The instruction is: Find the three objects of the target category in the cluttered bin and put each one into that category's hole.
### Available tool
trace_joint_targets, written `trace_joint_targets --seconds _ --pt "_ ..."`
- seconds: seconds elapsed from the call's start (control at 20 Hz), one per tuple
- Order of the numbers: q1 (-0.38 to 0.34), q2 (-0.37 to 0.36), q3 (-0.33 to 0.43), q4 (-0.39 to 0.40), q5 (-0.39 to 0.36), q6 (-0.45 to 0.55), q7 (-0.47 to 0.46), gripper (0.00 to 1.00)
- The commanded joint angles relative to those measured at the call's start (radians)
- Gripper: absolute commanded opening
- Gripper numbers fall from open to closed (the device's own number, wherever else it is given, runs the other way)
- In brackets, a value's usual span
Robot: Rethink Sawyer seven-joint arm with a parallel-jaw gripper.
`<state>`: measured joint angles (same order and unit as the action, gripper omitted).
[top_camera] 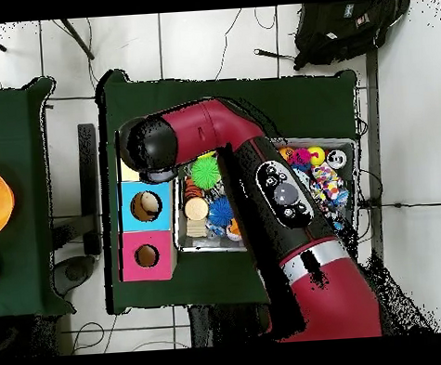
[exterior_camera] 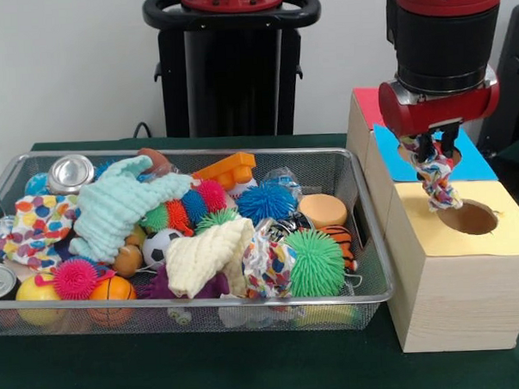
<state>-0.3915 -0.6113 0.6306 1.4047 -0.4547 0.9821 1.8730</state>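
Observation:
In the front view my gripper [exterior_camera: 432, 151] is shut on a twisted polka-dot cloth [exterior_camera: 438, 185]. The cloth hangs just above and left of the round hole [exterior_camera: 470, 217] in the yellow-topped box [exterior_camera: 502, 235]. The wire mesh bin [exterior_camera: 197, 151] stands to the left, full of toys. A second polka-dot cloth [exterior_camera: 33, 228] lies at its left end and a third [exterior_camera: 266, 265] sits at the front beside a green spiky ball. In the overhead view my arm hides the gripper and most of the yellow box; one dotted cloth [top_camera: 329, 185] shows in the bin [top_camera: 356, 163].
A blue-topped box [exterior_camera: 475, 161] [top_camera: 146, 206] and a red-topped box [exterior_camera: 367, 104] [top_camera: 147, 256] stand behind the yellow one. The bin also holds a mint-green cloth [exterior_camera: 114, 214], a cream cloth [exterior_camera: 209, 255], cans, balls and spiky toys. The black pedestal [exterior_camera: 228, 67] stands behind.

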Motion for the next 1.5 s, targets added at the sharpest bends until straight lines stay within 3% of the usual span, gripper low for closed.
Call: trace_joint_targets --seconds 0.05,0.55,1.5 --pt "-0.017 -0.004 0.040 0.113 0.003 -0.018 -0.139 0.00" --pt "0.003 -0.009 0.032 0.133 -0.002 -0.057 -0.089 0.00" --pt "0.029 0.016 0.019 0.136 -0.025 -0.124 -0.078 0.00"
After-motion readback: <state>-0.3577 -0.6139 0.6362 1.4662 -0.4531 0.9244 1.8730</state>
